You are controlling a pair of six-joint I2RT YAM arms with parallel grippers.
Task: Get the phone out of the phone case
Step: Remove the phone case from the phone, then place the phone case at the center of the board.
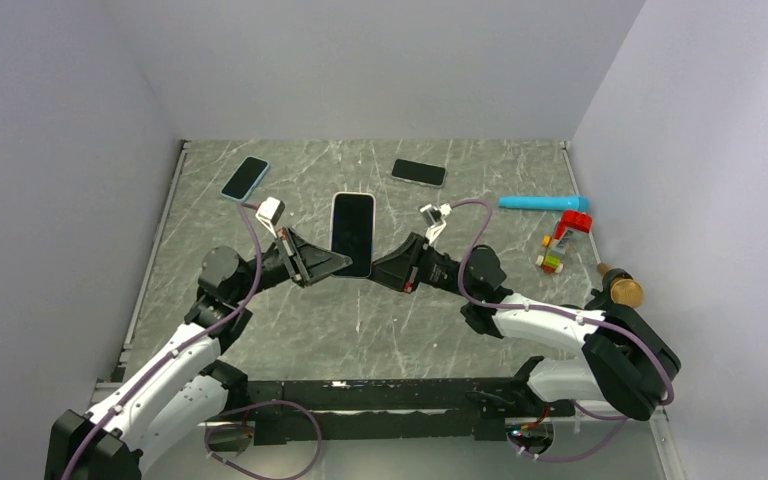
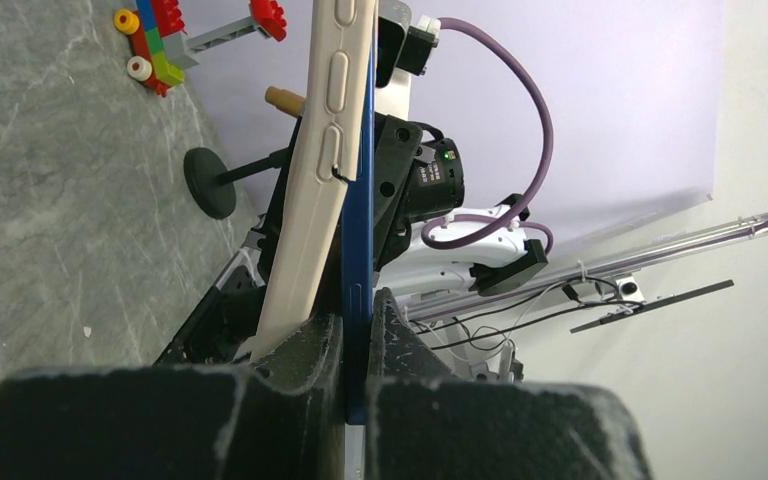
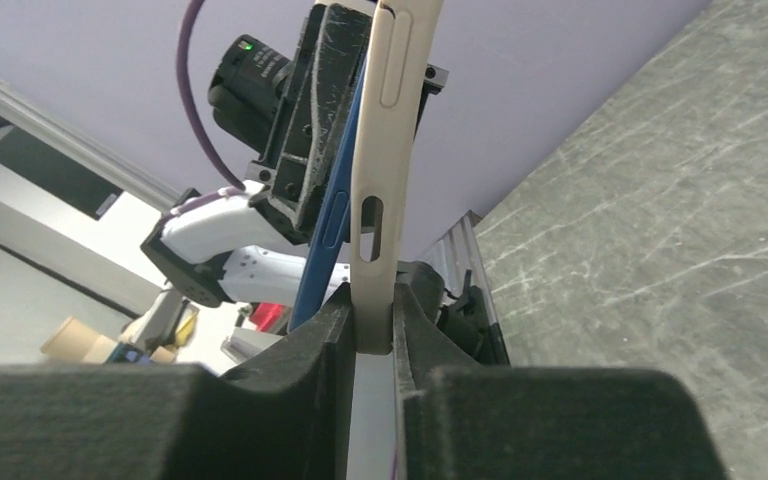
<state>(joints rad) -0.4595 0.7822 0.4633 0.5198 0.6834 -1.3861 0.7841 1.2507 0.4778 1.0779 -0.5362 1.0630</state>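
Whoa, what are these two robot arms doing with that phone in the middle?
They are working a phone out of its case, holding it between them. The left arm has its jaws clamped on the edge of the blue phone. The right arm has its jaws clamped on the edge of the cream case. Phone and case stand apart at the gripped ends but meet farther along, so the phone is not fully out yet.

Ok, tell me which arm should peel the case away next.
Right, probably: the right gripper pinches only the cream case edge, already parted from the blue phone, which the left gripper clamps.
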